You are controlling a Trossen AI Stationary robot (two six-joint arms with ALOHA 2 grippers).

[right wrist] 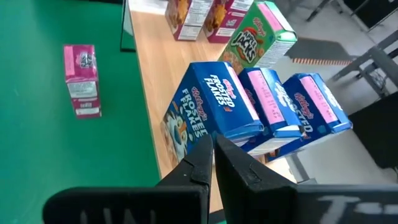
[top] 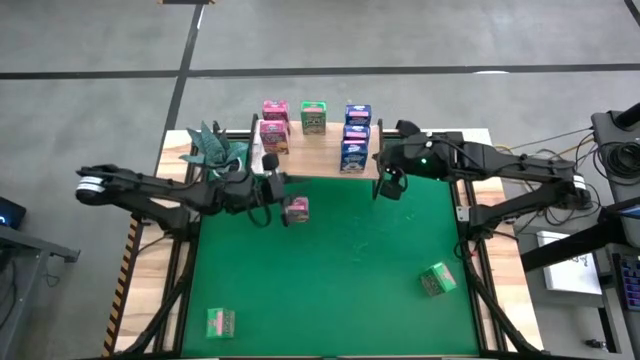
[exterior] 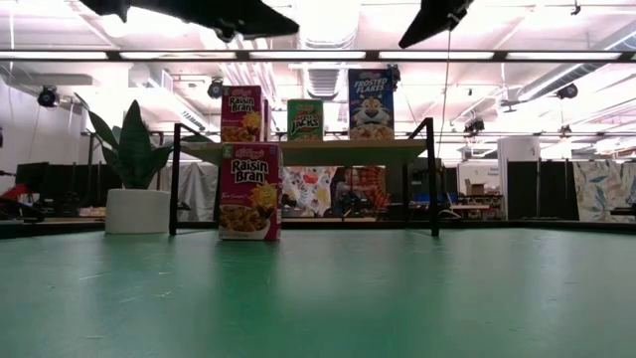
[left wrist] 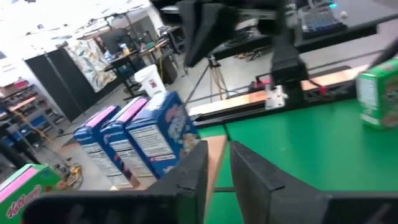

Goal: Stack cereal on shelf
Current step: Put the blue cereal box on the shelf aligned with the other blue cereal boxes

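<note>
The light-wood shelf (top: 312, 155) stands at the mat's far edge. On it stand two pink cereal boxes (top: 272, 124), one green box (top: 313, 117) and three blue boxes (top: 354, 135). They also show in the right wrist view, the blue ones (right wrist: 249, 106) nearest. A third pink box (top: 296, 208) stands upright on the green mat before the shelf (exterior: 249, 191). Two green boxes (top: 437, 280) (top: 221, 322) lie on the mat near the front. My left gripper (top: 270, 190) is almost shut and empty, high beside the pink box. My right gripper (top: 388, 187) is shut and empty, high by the blue boxes.
A potted plant (top: 210, 148) in a white pot (exterior: 137, 211) stands at the shelf's left end. The shelf's thin black legs (exterior: 433, 179) stand on the table. The mat's middle (top: 350, 270) lies bare between the boxes.
</note>
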